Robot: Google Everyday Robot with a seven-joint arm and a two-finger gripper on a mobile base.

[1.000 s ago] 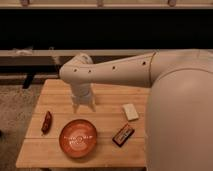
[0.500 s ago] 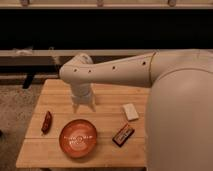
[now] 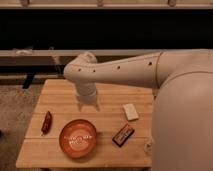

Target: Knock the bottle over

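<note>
**Jaws high over the desk's back half, bottle not made out**

My arm (image 3: 125, 72) reaches in from the right, across the wooden desk (image 3: 60, 152). My jaws hang point-down over its back middle, well above the wood, behind the orange bowl (image 3: 78, 138). They stand part open.

The bowl sits near the front. A reddish-brown packet (image 3: 46, 121) lies to its left, near the desk's left edge. A dark bar (image 3: 123, 134) lies to the bowl's right, and a small white block (image 3: 130, 111) lies behind the bar, to the right of my jaws.

I cannot pick out the bottle. A pale scrap (image 3: 148, 145) shows at the desk's right front against my arm, too little to name.
</note>
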